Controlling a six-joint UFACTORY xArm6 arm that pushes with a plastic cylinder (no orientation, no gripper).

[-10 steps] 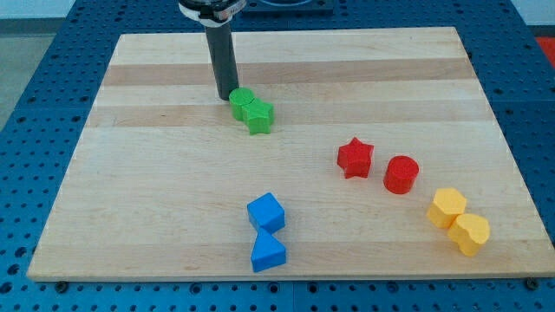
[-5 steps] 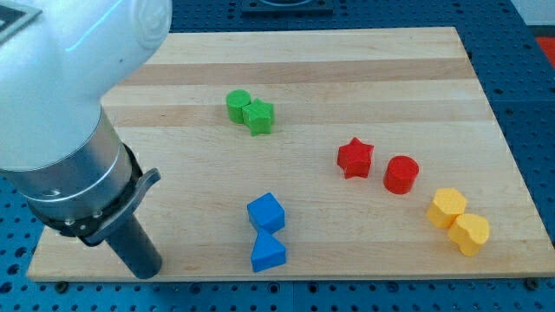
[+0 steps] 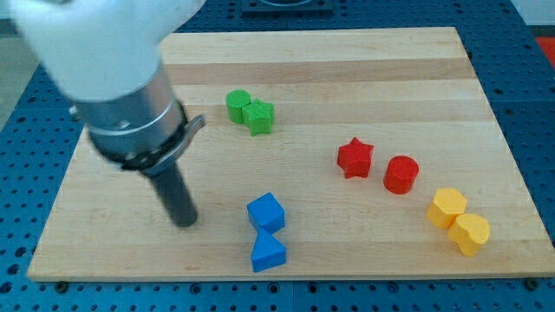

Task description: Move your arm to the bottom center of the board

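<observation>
My tip (image 3: 185,223): bare rod, no fingers, so nothing to hold. It's on the desk (image 3: 364,69), touching no block. Just to its right are the blue cube (image 3: 265,212) & blue wedge (image 3: 267,252). Goal spot, bottom centre, prob. lies right by that pair, so skirt them.

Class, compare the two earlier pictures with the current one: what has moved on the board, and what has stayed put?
Only my tip moved: from beside the green blocks at the view's top, down to the bottom left, then rightward, now just left of the blue cube. Nothing was pushed. The green pair, red pair, yellow pair and blue blocks stayed in place.
</observation>
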